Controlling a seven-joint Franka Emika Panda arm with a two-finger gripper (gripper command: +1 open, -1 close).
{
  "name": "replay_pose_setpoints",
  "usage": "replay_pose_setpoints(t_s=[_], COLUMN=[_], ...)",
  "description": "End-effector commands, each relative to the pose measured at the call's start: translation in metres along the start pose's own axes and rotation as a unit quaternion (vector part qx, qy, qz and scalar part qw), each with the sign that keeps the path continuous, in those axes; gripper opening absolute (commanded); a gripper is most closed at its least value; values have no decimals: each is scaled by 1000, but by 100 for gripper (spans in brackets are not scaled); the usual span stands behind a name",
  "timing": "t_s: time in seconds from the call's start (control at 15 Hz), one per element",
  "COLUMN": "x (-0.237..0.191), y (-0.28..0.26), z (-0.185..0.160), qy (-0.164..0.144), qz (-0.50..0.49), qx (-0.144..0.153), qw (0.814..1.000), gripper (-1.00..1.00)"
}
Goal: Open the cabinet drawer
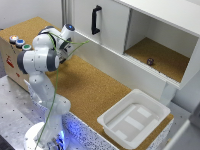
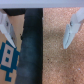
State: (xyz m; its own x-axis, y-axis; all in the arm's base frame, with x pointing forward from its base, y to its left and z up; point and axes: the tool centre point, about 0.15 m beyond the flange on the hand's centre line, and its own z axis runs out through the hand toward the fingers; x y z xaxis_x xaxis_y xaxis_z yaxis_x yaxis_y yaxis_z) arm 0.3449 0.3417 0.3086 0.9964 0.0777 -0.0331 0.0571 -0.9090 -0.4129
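While the arm [image 1: 42,60] stood at the exterior view's left end of the cork worktop [image 1: 95,90], the cabinet [image 1: 145,35] sat along the far edge, well apart from the hand [image 1: 67,37]. Its white panel carried a black vertical bar handle [image 1: 96,20], and beside that, toward the exterior view's right, an open compartment showed a cork floor [image 1: 160,57] with a small dark object [image 1: 150,61] resting on it. A shallow white tray [image 1: 134,117] lay on the worktop nearer the camera, clear of the cabinet.

In the wrist view the hand [image 2: 40,30] was spread wide, its two pale fingers [image 2: 72,30] far apart with nothing between them; below lay cork, a dark band [image 2: 31,47] and a cardboard surface with a blue printed mark [image 2: 7,57].

The panel looked rigid and boxy, probably light enough to move with a steady pull, though I judged it might bind if drawn off-axis. The bar handle seemed the only sensible place to grip: stiff, narrow, standing off the panel so fingers could close around its middle. Its smooth black finish might slip, so a firm, centred hold across the bar would likely serve best, pulling sideways along the face.
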Motion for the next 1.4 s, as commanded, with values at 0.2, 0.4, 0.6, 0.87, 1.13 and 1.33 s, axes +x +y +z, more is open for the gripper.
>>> replay_pose_setpoints(t_s=[0.2,0.4,0.6,0.87,1.13,1.33], x=[-5,-8,-10,-11,-15,-15], y=[1,5,20,54,89,115], z=[14,9,5,-9,-12,-18], qy=[21,26,25,32,9,-6], qz=[-11,-11,6,28,31,24], qx=[20,16,17,40,45,52], qw=[999,999,1000,998,998,998], gripper=[-100,-100,-100,-100,-100,-100])
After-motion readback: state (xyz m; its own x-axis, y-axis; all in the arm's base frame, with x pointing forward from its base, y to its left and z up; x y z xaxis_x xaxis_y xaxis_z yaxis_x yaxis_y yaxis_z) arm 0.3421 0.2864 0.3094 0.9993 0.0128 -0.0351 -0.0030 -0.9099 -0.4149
